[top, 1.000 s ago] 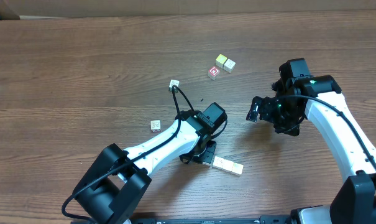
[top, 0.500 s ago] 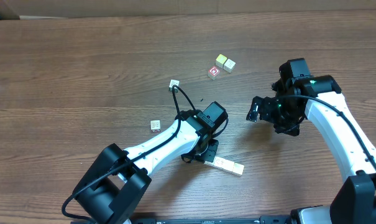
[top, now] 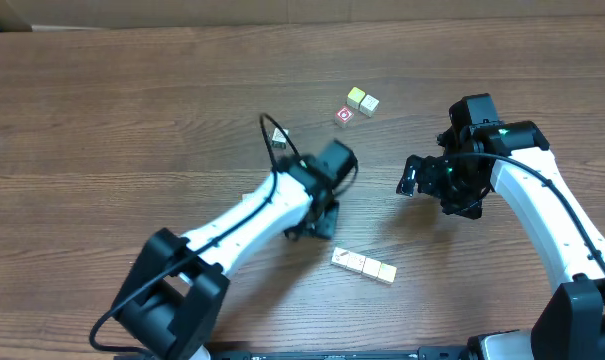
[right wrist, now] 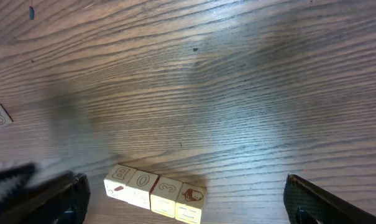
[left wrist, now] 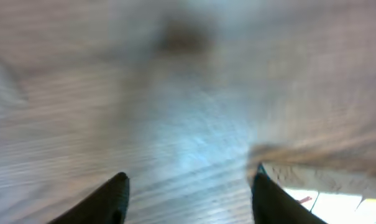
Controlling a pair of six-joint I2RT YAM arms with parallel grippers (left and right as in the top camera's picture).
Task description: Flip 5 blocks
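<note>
Wood-grain tabletop (top: 102,90) runs wide toward the left edge. The left gripper (left wrist: 191,177) hangs just left of and beyond the blocks (right wrist: 155,193). Its blurred wrist view shows the jaws parted on nothing. Only the right wrist view resolves four pale, square-edged cubes touching in a row, printed B, 0, 3. The right gripper (top: 406,181) gapes wide and empty, farther right.

Overhead: top-down, far. Wrist views: low, close; share block row (top: 363,266).

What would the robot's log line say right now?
left gripper: open, empty | right gripper: open, empty | row of blocks: four side by side on table
</note>
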